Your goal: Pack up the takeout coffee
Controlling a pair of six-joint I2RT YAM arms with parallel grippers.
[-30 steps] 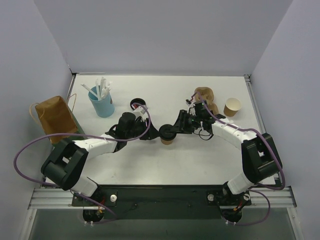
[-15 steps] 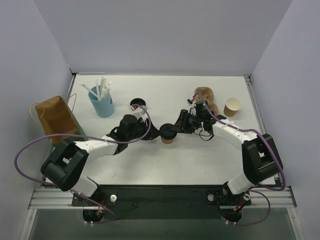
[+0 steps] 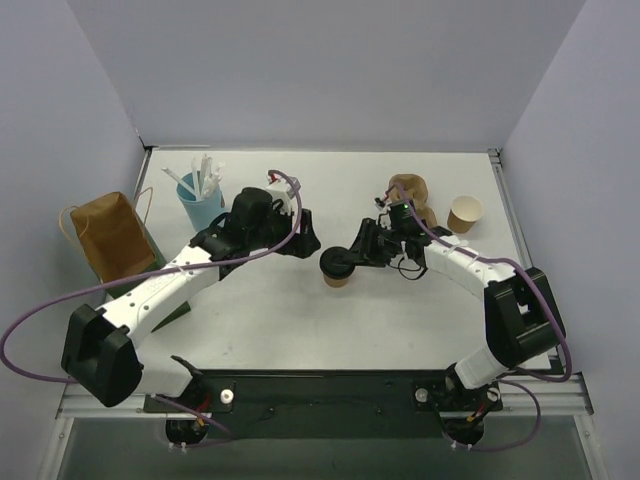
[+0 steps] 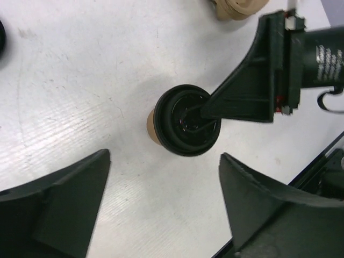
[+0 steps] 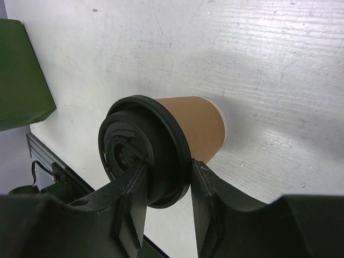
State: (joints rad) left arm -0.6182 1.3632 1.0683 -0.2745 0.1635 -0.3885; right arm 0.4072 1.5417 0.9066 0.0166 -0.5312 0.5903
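Note:
The takeout coffee (image 3: 337,270), a tan paper cup under a black lid, stands upright mid-table. My right gripper (image 3: 350,259) is shut on the lid's rim from the right. In the right wrist view one finger (image 5: 130,200) lies on the lid's top and the other under its edge, with the takeout coffee (image 5: 196,126) filling the middle of the frame. My left gripper (image 3: 307,238) hangs open to the upper left of the cup, apart from it. Its wrist view looks down on the takeout coffee (image 4: 186,120), and the left gripper (image 4: 165,157) has nothing between its fingers.
A blue cup of white straws (image 3: 203,204) and a paper bag (image 3: 108,236) stand at the left, the bag brown inside and dark green outside. A brown pulp carrier (image 3: 412,194) and an open tan cup (image 3: 464,213) sit at the back right.
My left gripper has opened wide and drawn away from the cup, up and toward the back left. The right gripper has stayed on the lid; the cup has not moved.

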